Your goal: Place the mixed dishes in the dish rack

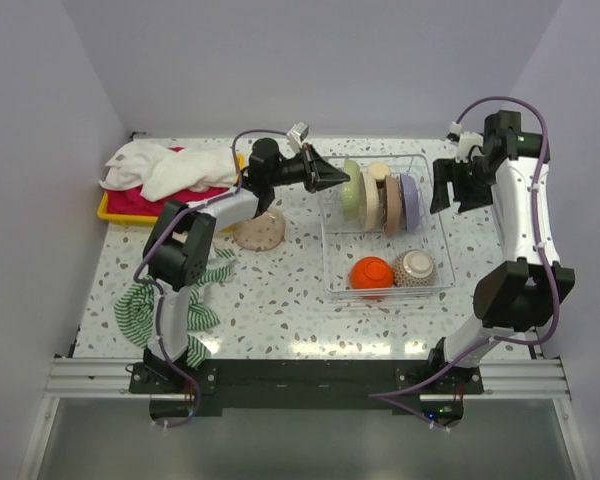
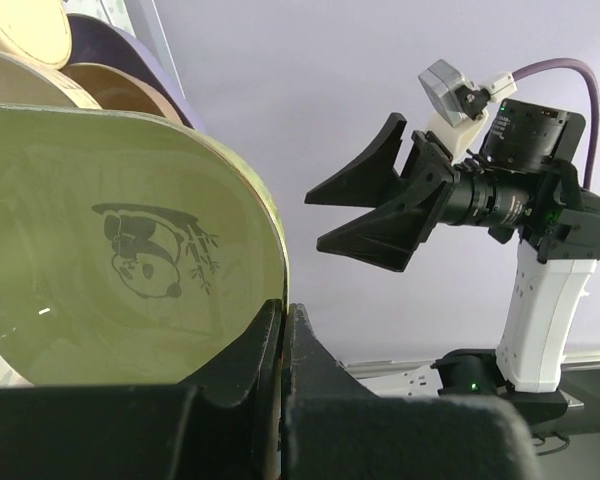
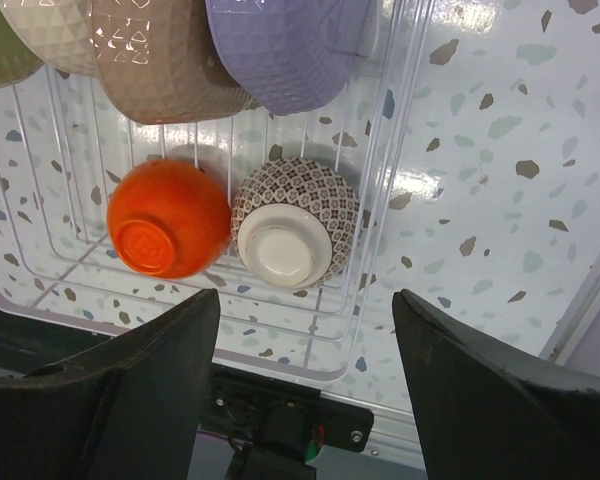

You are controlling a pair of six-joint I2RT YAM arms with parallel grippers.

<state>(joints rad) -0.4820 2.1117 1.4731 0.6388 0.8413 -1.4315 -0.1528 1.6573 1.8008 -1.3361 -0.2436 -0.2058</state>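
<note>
Left fingers [image 2: 242, 365] astride green plate [image 2: 130, 250] rim

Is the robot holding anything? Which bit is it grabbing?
Yes. The left gripper pinches the pale green plate with a panda drawing by its rim. The right gripper is open and holds nothing.

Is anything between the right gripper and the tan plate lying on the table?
Yes. The rack, with plates standing in it, sits right between the right gripper and the tan plate. The left arm also crosses that plate's edge, the left gripper shut on a green plate at the rack.
</note>
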